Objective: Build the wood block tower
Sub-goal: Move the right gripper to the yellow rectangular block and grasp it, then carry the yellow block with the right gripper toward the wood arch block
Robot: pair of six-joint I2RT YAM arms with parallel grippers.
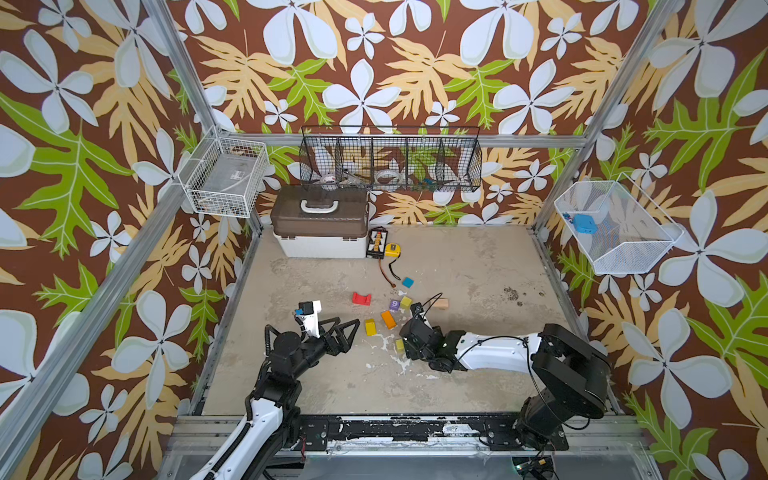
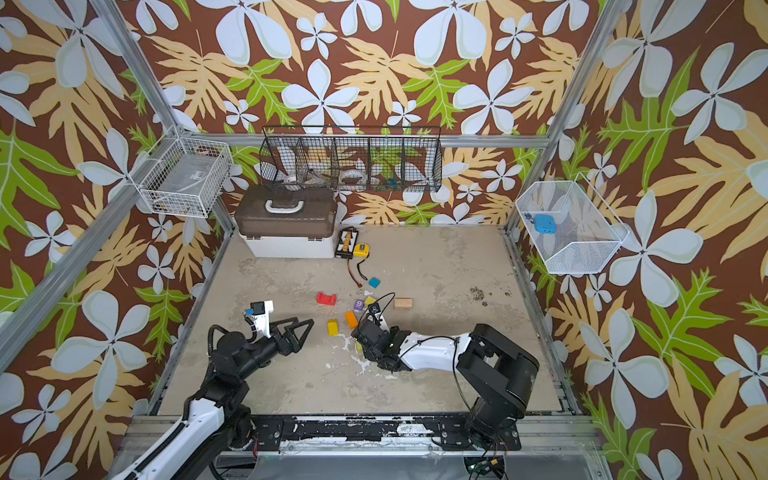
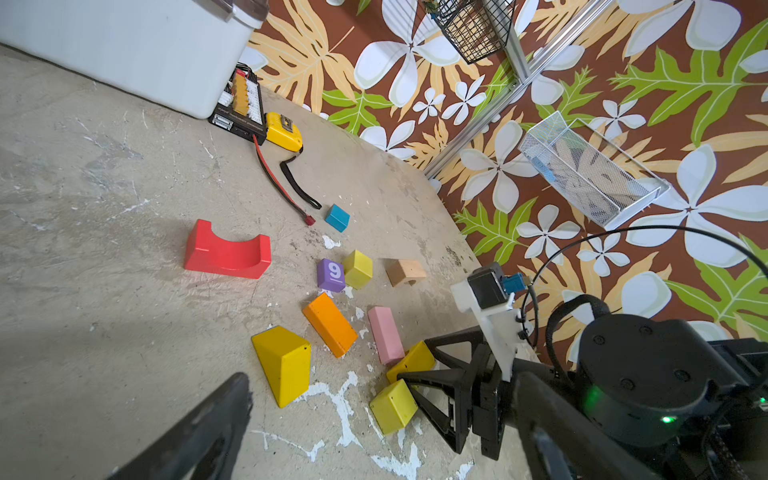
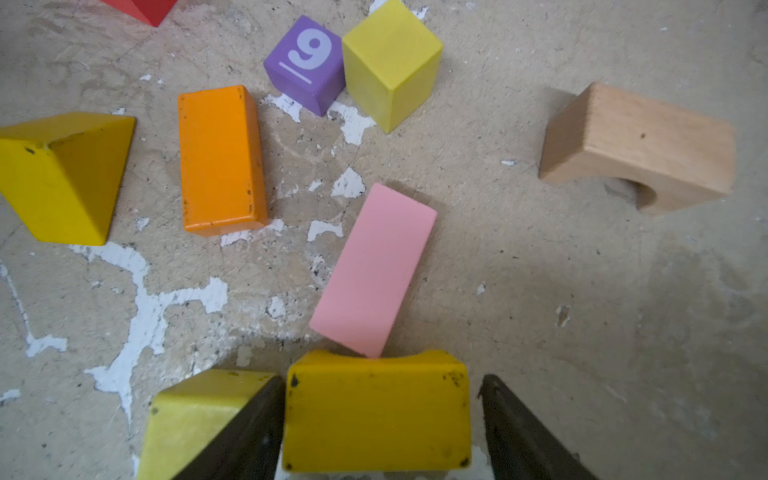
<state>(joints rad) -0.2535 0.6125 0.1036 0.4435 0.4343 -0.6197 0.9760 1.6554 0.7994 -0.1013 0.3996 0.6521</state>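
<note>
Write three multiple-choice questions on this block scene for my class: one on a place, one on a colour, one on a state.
1. The teal block lies: A farthest back of all blocks; B nearest the front; C atop another.
2. The arch block between the right gripper's fingers is: A pink; B yellow; C orange.
3. The left gripper is: A shut on a block; B open and empty; C out of view.
Key: A, both top views show it behind every other block; B, the right wrist view shows yellow there; B, its jaws stand wide apart with nothing between.
</note>
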